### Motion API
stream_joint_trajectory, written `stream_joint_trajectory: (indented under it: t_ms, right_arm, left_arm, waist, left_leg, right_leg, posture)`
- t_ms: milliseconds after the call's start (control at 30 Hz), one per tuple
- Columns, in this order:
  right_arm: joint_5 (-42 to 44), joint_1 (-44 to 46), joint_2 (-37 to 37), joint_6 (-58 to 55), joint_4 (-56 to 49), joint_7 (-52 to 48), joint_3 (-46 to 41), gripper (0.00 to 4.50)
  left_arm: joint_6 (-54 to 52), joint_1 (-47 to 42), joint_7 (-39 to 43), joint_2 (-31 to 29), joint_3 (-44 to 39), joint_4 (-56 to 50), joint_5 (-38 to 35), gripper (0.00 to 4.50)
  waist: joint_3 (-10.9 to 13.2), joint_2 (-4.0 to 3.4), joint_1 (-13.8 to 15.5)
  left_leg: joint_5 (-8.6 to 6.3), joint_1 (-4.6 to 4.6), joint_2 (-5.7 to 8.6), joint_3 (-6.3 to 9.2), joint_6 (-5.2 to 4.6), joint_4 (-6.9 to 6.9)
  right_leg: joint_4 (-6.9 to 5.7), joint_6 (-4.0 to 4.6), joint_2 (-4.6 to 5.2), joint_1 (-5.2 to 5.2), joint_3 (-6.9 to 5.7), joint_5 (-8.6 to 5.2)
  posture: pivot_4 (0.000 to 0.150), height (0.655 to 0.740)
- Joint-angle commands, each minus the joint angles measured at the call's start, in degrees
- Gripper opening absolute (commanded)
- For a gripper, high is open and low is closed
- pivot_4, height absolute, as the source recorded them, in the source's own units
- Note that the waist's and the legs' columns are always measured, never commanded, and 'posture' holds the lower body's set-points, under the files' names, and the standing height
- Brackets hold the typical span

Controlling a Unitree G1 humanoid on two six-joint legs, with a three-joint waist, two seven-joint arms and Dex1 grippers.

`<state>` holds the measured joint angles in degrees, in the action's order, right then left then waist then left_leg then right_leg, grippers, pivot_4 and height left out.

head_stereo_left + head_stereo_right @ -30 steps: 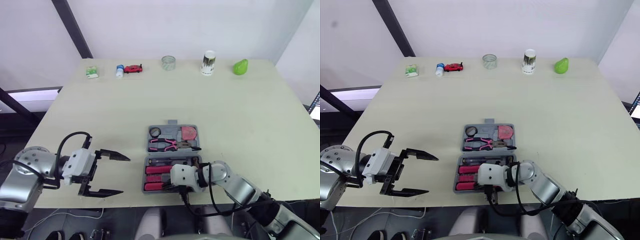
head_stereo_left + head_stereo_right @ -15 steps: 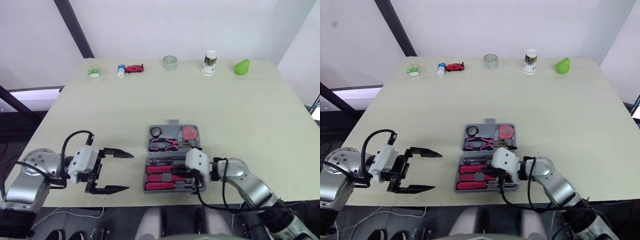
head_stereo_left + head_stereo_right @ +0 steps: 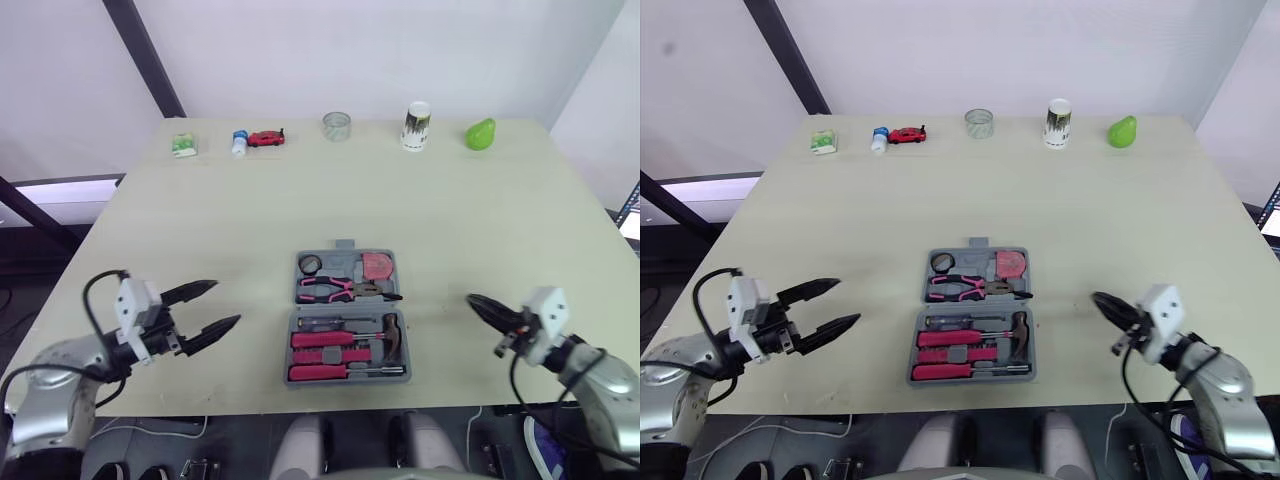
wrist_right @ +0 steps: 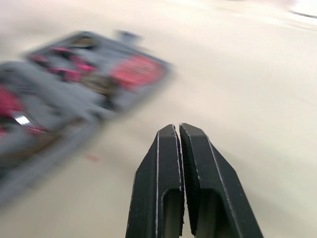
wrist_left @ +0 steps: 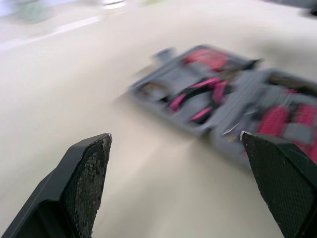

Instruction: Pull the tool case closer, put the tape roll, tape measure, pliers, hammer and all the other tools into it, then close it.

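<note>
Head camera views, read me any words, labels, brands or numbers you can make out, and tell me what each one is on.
No text can be read.
White cup: dark print on its side, too small to read.
Green packet: print too small to read.
Small bottle: blue label, too small to read.
Tool case: no legible marking.

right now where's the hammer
In the head views, the hammer lies in the open tool case's near half, its head at the right end, its pink handle pointing left.
</note>
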<state>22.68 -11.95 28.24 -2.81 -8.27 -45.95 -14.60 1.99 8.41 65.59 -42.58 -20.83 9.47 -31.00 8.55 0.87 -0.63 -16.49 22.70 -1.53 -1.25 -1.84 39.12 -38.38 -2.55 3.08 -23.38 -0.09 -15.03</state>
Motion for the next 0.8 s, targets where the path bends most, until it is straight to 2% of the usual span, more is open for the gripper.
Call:
stream_joint_trajectory:
  t_ms: [33,100,133,167,267,467,533,733,800]
  right_arm:
    - [4.1,-5.5,0.3,4.2,3.7,-1.6,-8.9,1.6]
    - [5.4,-8.3,0.5,5.1,5.8,-3.2,-11.4,2.48]
    - [6.0,-10.0,0.7,5.6,7.7,-4.1,-13.1,2.68]
    - [6.4,-11.1,0.9,6.0,9.1,-4.8,-14.3,3.34]
    - [6.6,-13.3,1.2,7.8,12.6,-6.1,-16.7,4.38]
    - [6.0,-13.9,2.2,9.1,14.0,-7.7,-16.5,4.38]
    - [1.4,-12.6,3.2,9.4,14.1,-5.5,-13.9,4.38]
    - [0.0,-7.4,4.0,4.4,6.8,-6.2,-5.4,4.38]
    - [0.4,-4.5,3.7,2.6,5.4,-6.4,-2.6,3.9]
  left_arm:
    - [1.6,3.3,-3.2,1.3,-5.1,4.0,0.6,4.5]
    - [2.1,4.3,-4.5,1.9,-6.8,6.0,0.8,4.5]
    - [2.4,4.9,-5.4,2.1,-7.8,7.2,1.0,4.5]
    - [2.7,5.3,-6.0,2.2,-8.5,8.0,1.1,4.5]
    - [3.4,5.9,-6.7,2.3,-9.9,9.7,1.4,4.5]
    - [6.7,4.9,-6.4,1.8,-8.5,12.1,4.6,4.5]
    - [6.0,3.2,-7.1,1.6,-7.0,12.3,5.9,4.5]
    - [3.5,-2.3,-5.8,1.4,-2.0,11.5,7.7,4.5]
    - [3.6,-3.8,-5.0,1.2,0.0,11.5,9.0,3.96]
  waist:
    - [0.0,0.0,0.1]
    - [0.0,0.01,0.2]
    - [0.0,0.03,0.2]
    - [0.0,0.02,0.2]
    - [0.0,0.02,0.1]
    - [-0.1,0.04,0.1]
    - [-0.1,0.05,0.0]
    - [-0.1,0.02,0.1]
    - [-0.1,0.01,0.0]
  left_leg:
    - [0.0,0.0,0.0,0.0,0.0,0.0]
    - [-0.01,0.0,0.01,0.0,0.0,-0.01]
    - [-0.01,0.0,0.01,0.01,0.0,-0.01]
    - [-0.01,0.0,0.0,0.01,0.0,-0.01]
    - [-0.01,-0.12,0.0,0.0,0.0,-0.01]
    - [-0.02,-0.86,-0.06,-0.09,0.0,-0.26]
    - [-0.02,-0.86,-0.08,-0.09,0.0,-0.26]
    - [-0.02,-0.84,-0.05,-0.08,0.0,-0.31]
    - [-0.01,-0.84,-0.04,-0.09,0.0,-0.31]
  right_leg:
    - [0.01,0.0,0.0,0.0,-0.01,0.0]
    - [0.04,0.0,0.03,0.02,-0.02,-0.01]
    - [0.04,0.0,0.03,0.02,-0.03,-0.01]
    - [0.04,0.0,0.04,0.03,-0.02,0.0]
    - [0.04,0.01,0.06,0.13,-0.01,-0.01]
    - [0.3,0.23,0.12,0.82,0.04,-0.15]
    - [0.31,0.23,0.19,0.82,0.07,-0.14]
    - [0.33,0.03,0.46,0.81,-0.04,-0.01]
    - [0.33,0.02,0.48,0.81,-0.06,-0.01]
  posture:
    - [0.15,0.74]
    - [0.15,0.74]
    - [0.15,0.74]
    - [0.15,0.74]
    - [0.15,0.74]
    - [0.15,0.74]
    - [0.15,0.74]
    - [0.15,0.74]
    - [0.15,0.74]
